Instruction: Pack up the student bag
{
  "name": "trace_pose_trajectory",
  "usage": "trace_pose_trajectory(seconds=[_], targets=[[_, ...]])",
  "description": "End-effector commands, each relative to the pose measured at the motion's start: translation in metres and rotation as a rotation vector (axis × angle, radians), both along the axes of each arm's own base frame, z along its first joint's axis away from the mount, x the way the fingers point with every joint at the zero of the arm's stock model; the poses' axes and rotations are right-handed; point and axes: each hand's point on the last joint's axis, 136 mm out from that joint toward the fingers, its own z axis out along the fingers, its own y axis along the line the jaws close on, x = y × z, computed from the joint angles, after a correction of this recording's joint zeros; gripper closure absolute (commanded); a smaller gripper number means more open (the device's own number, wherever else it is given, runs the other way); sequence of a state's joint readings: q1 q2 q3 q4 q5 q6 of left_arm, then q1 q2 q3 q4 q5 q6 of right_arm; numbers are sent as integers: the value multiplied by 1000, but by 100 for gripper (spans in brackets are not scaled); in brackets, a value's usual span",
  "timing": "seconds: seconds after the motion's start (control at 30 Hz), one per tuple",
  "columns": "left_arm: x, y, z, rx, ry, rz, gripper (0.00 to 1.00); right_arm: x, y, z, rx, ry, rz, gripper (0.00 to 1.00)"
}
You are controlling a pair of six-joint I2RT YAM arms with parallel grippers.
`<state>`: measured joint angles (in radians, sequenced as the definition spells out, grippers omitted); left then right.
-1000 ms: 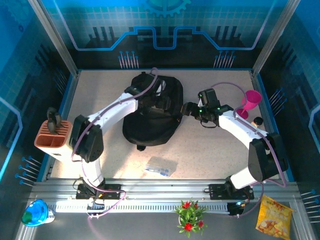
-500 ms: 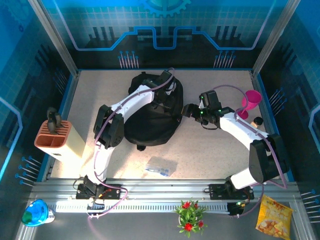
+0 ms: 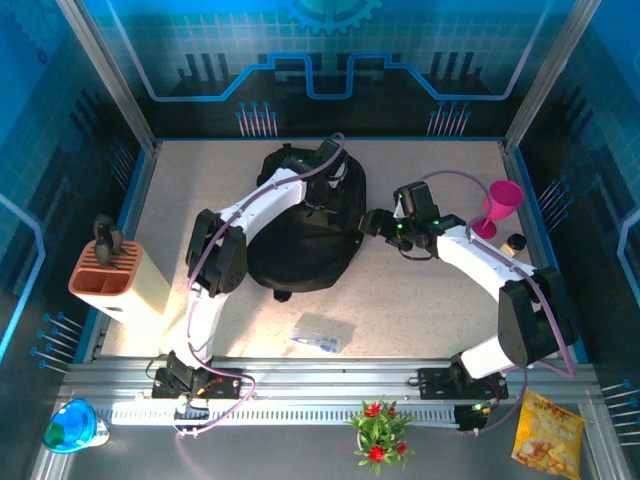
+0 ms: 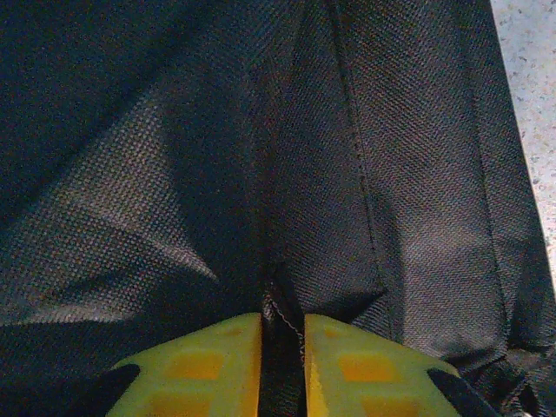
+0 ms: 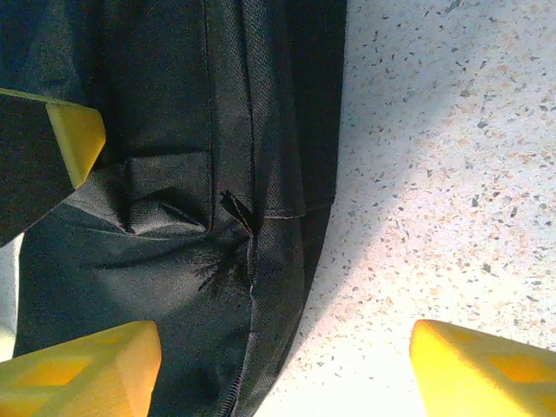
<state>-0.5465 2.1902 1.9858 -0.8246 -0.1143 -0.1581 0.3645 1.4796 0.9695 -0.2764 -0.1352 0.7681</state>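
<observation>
Soft, rounded black woven student bag point(image 3: 300, 235) at the speckled bench's point(image 3: 440, 300) centre.
The left gripper point(image 4: 282, 328) pinches a fabric fold; the right gripper point(image 5: 287, 339) gapes open at the bag's 3 o'clock edge.

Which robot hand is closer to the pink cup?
Right. The right gripper is beside the student bag, left of the pink cup; the left gripper is farther off, over the bag.

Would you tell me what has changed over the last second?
The left gripper came down onto the student bag and closed on a fold of its fabric. The right gripper stayed open at the bag's right edge; the pink cup and knife block did not move.
</observation>
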Motion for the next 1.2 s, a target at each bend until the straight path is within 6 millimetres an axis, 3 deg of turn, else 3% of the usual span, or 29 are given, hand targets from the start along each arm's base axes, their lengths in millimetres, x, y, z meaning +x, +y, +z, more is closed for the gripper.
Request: trace_pose_trajectory(seconds=[0.0,0.53,0.73,0.9,1.03,1.17], targets=[[0,6,27,-57,-33,32,83,4,6,3,-4,-1,1,24],[1,17,18,-148,10,75,95,3,6,-1,-17,13,-4,24],[2,12,13,-173,30,90,68,2,8,-2,-17,17,2,24],[4,17,3,-150,47,135,63,1,8,-2,-18,16,2,24],[6,17,-6,-138,70,159,66,1,7,-4,-22,20,2,24],[6,14,-10,-144,93,166,77,1,7,-6,-25,25,1,24]])
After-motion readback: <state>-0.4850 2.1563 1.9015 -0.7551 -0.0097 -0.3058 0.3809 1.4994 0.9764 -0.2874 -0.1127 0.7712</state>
